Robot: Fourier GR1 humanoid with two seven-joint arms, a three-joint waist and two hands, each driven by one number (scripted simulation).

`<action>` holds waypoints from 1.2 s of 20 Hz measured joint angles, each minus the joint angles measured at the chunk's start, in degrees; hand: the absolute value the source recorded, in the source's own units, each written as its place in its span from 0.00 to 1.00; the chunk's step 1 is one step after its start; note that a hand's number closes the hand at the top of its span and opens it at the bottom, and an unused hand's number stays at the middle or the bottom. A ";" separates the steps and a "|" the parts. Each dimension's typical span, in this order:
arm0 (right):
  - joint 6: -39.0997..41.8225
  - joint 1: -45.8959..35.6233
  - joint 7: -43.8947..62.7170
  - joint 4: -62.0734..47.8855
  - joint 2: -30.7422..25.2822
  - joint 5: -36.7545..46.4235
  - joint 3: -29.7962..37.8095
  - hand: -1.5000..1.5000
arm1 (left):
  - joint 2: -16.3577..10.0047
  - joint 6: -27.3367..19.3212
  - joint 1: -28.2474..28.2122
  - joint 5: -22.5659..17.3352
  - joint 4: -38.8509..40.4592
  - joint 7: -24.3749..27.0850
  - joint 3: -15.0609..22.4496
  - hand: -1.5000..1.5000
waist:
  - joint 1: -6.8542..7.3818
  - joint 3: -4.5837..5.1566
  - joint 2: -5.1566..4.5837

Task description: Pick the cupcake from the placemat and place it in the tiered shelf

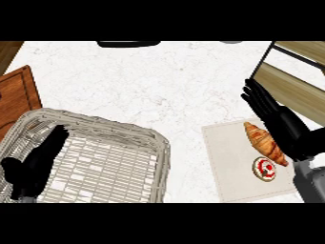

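A white marble desk (172,81) carries a wicker basket (151,138) at its near left corner, a tiered shelf (299,93) at its right edge, and a placemat (228,157) in front of the shelf. The left hand (35,164) is spread over the basket, and the right hand (284,124), fingers straight, is beside a croissant (263,142). The cupcake (265,168) sits on the placemat, untouched.

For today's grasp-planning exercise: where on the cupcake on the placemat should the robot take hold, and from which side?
Probably its round sides, with fingers coming down from above: the cupcake stands upright on the placemat, top facing up. The croissant lies close at its upper right, so the left and lower sides look freer.
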State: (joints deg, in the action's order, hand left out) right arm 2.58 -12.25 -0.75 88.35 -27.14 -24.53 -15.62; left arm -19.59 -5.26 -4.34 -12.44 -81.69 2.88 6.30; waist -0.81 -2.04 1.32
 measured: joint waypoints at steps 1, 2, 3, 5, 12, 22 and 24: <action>0.80 0.43 -0.47 0.03 -0.28 -0.35 0.55 0.00 | -1.98 1.54 -1.02 -4.01 -2.25 -0.45 1.12 0.50 | 0.34 -0.10 0.07; 2.19 0.38 -0.83 -0.28 -0.94 -0.95 1.24 0.00 | -3.20 1.10 -1.02 -5.02 -3.92 -0.54 2.36 0.50 | 0.46 0.14 -0.10; 4.42 -0.36 -1.25 -1.50 -2.15 -2.04 2.45 0.00 | -4.26 0.78 -0.66 -5.57 -5.11 -0.55 3.44 0.50 | 0.62 0.39 -0.34; 9.46 -0.96 -2.43 -3.70 -4.68 -3.69 3.96 0.00 | -6.19 -0.20 1.09 -5.59 -7.36 -0.95 5.84 0.50 | 0.59 0.68 -0.71; 5.58 0.04 -5.72 -10.55 -8.52 0.87 8.35 0.00 | -9.59 -1.72 3.71 -6.55 -11.36 -4.57 9.11 0.50 | -0.75 1.26 -1.78; 11.06 -0.24 -26.84 -29.16 -6.71 0.72 17.06 0.00 | -10.36 -5.36 10.61 -7.03 -10.90 -9.98 14.94 0.50 | 0.56 1.18 -1.57; 15.66 -0.47 -27.78 -29.79 -9.23 1.91 15.95 0.00 | -10.46 -6.17 11.29 -7.02 -11.22 -10.82 15.68 0.50 | 0.70 1.29 -1.47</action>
State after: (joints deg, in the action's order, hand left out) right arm 18.24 -12.72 -28.53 58.57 -36.37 -22.62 0.33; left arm -30.05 -11.42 6.96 -19.46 -92.91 -7.94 21.98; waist -0.11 -0.75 -0.14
